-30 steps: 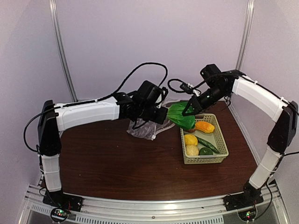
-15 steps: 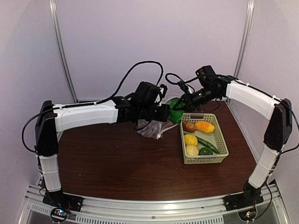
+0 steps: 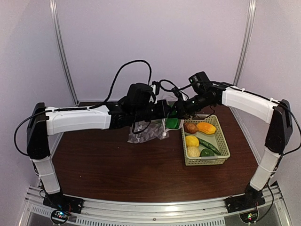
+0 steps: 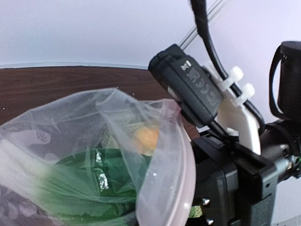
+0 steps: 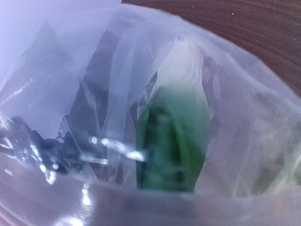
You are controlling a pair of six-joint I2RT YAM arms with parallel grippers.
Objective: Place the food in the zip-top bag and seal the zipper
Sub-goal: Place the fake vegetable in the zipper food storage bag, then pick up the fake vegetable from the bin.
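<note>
My left gripper [image 3: 162, 113] is shut on the mouth of the clear zip-top bag [image 3: 143, 133] and holds it up above the table; the bag hangs down to the left. My right gripper [image 3: 178, 110] is at the bag's mouth, letting go of the leafy green bok choy [image 3: 172, 123], which reaches into the bag. In the left wrist view the bok choy [image 4: 80, 188] lies inside the bag [image 4: 160, 155]. In the right wrist view the bok choy [image 5: 171, 141] shows through the bag's plastic [image 5: 70, 94]. Both grippers' fingers are hidden by plastic in the wrist views. I cannot make out the zipper.
The pale green basket [image 3: 225, 148] stands right of the bag. It holds a brown round piece [image 3: 190, 127], an orange piece [image 3: 206, 127], a yellow lemon, a pale cream round piece, a cucumber [image 3: 208, 145] and a green pepper [image 3: 207, 152]. The right wrist's camera housing [image 4: 188, 87] is close to the bag.
My right gripper has carried the bok choy left from above the basket into the bag's mouth. My left gripper has risen slightly with the bag, still held up.
</note>
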